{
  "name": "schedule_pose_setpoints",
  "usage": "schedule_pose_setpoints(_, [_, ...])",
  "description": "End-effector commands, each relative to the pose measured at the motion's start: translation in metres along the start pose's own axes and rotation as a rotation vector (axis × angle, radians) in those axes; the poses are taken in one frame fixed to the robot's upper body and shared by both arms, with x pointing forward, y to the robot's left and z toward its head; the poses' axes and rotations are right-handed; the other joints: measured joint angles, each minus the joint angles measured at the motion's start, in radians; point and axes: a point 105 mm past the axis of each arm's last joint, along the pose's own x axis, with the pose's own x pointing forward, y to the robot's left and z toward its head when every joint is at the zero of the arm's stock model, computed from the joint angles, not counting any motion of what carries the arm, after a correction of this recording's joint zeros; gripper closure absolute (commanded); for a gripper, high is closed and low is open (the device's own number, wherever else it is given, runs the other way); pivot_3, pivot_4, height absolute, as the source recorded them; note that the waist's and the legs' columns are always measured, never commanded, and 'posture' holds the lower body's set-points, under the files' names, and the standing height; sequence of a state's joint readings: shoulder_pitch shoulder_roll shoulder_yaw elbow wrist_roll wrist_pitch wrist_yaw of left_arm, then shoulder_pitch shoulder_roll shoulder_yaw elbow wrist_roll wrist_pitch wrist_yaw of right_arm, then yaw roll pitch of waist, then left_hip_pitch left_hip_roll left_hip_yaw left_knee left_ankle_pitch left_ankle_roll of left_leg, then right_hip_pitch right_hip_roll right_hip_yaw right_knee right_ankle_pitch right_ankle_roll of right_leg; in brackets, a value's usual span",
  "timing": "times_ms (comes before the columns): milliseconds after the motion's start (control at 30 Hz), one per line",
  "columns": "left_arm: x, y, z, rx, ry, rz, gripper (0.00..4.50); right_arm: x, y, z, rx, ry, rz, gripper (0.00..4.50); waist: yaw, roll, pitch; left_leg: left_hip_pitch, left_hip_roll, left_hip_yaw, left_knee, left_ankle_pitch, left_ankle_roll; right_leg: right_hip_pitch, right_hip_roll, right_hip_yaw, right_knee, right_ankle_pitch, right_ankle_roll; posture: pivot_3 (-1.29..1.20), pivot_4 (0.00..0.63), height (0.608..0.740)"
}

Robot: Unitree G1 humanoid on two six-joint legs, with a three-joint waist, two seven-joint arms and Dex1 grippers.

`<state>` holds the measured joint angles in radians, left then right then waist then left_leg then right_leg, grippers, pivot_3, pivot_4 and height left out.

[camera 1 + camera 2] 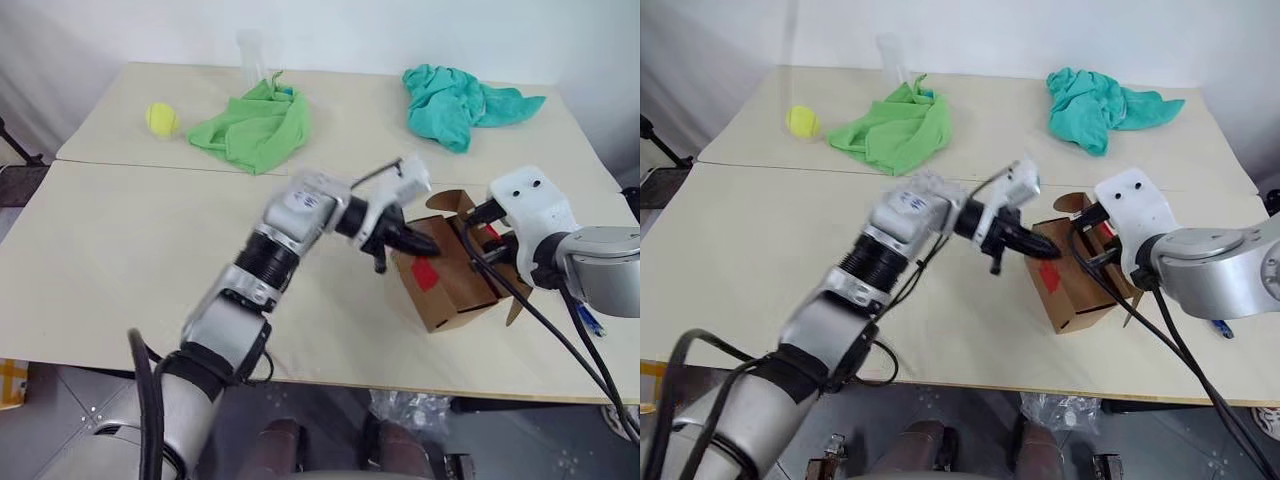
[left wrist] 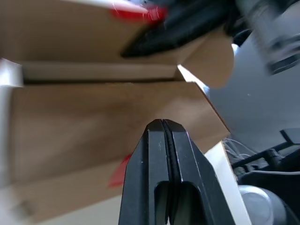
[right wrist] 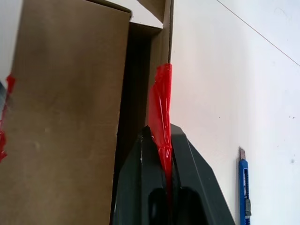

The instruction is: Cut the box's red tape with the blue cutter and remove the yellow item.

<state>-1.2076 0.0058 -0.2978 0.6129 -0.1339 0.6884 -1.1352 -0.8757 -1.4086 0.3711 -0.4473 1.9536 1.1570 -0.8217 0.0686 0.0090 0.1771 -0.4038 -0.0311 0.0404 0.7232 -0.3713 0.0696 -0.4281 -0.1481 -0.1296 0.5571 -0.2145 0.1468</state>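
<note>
On the far left of the table (image 1: 120, 260) a tennis ball (image 1: 162, 119) lies beside a green cloth (image 1: 255, 125); both are well apart from the work and have no part in it.

Nearer the middle, the left gripper (image 1: 418, 243) points at the left side of the box (image 1: 450, 285). In the left wrist view its two black fingers (image 2: 166, 154) are pressed together with nothing between them, just in front of a brown flap. So this hand holds nothing at the moment.

The box stands near the front edge of the table, tilted, with its left top flap still lying over the top and only the right one pulled open. The red tape (image 1: 425, 273) is in two parts: one piece sits on the left wall, another on the edge of a flap. From this I judge that the cut is already done and the box is partly open.

The right gripper (image 3: 165, 140) is at the right side of the box. Its jaws are closed on the edge of the flap that carries the tape strip, so it holds the box open or steady.

The blue cutter (image 3: 244, 187) lies on the table to the right of the box, not in any hand, which agrees with a finished cut.

The yellow item cannot be made out; the inside of the box is dark. Taking it out seems to be the step that is left.

A teal cloth (image 1: 460, 103) lies at the far right.
</note>
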Motion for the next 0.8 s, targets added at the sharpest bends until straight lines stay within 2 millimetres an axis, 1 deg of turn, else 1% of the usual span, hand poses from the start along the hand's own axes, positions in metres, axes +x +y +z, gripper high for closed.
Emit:
schedule_pose_setpoints(33, [0.013,0.01,-0.002,0.063,0.045,0.079,4.5,-0.001,0.007,-0.003,-0.009,0.007,0.029,4.45,0.001,0.0,0.0,0.0,0.0,0.0,0.0,0.0,0.0,0.0,0.0,0.0,0.0,0.0,0.0,0.0,0.15,0.74])
schedule_pose_setpoints(100, [0.018,0.015,-0.006,0.064,0.051,0.104,4.5,-0.001,0.008,-0.003,-0.007,0.005,0.031,4.45,0.003,0.0,0.0,0.001,0.0,0.0,0.0,0.0,0.0,0.001,0.0,0.0,0.0,0.0,0.0,0.0,0.15,0.74])
schedule_pose_setpoints(167, [0.023,0.016,-0.008,0.074,0.065,0.104,4.5,-0.001,0.011,-0.004,-0.008,-0.001,0.042,4.45,0.003,0.0,0.0,0.001,0.0,0.0,0.001,0.001,0.001,0.001,0.0,0.001,0.0,0.001,0.001,0.0,0.15,0.74])
schedule_pose_setpoints(233, [0.023,0.018,-0.013,0.092,0.09,0.11,4.5,-0.002,0.013,-0.006,-0.002,-0.006,0.049,4.45,0.004,-0.001,0.0,0.001,0.0,0.0,0.002,0.001,0.001,0.001,0.0,0.001,0.0,0.001,0.001,0.0,0.15,0.74])
schedule_pose_setpoints(367, [0.012,0.021,-0.023,0.125,0.141,0.119,4.5,-0.003,0.014,-0.007,0.046,-0.028,0.066,4.45,0.004,-0.002,-0.001,0.002,0.0,0.0,0.003,0.001,0.001,0.002,0.0,0.002,0.0,0.002,0.0,0.0,0.15,0.74])
schedule_pose_setpoints(467, [-0.003,0.026,-0.036,0.167,0.212,0.142,4.5,-0.003,0.012,-0.008,0.117,-0.053,0.087,4.45,0.002,-0.003,-0.002,0.003,0.001,0.001,0.003,0.001,0.001,0.002,0.0,0.002,0.0,0.003,-0.001,0.0,0.15,0.74])
schedule_pose_setpoints(600, [-0.015,0.027,-0.047,0.208,0.272,0.151,4.5,-0.003,0.008,-0.011,0.208,-0.079,0.108,4.45,-0.002,-0.004,-0.003,0.005,0.002,0.002,0.003,0.001,0.001,0.004,0.0,0.003,0.0,0.004,-0.002,0.0,0.15,0.74])
schedule_pose_setpoints(733, [-0.021,0.025,-0.052,0.214,0.292,0.154,4.5,-0.002,0.001,-0.014,0.276,-0.087,0.111,4.45,-0.012,-0.004,-0.003,0.013,0.005,0.002,0.001,0.001,0.001,0.012,0.001,0.002,-0.002,0.003,-0.003,0.0,0.15,0.74])
schedule_pose_setpoints(800, [-0.026,0.023,-0.054,0.191,0.285,0.161,4.5,-0.002,-0.006,-0.018,0.295,-0.069,0.104,4.45,-0.015,-0.004,-0.003,0.017,0.006,0.001,0.001,0.0,0.0,0.015,0.001,0.002,-0.003,0.003,-0.004,0.0,0.15,0.74])
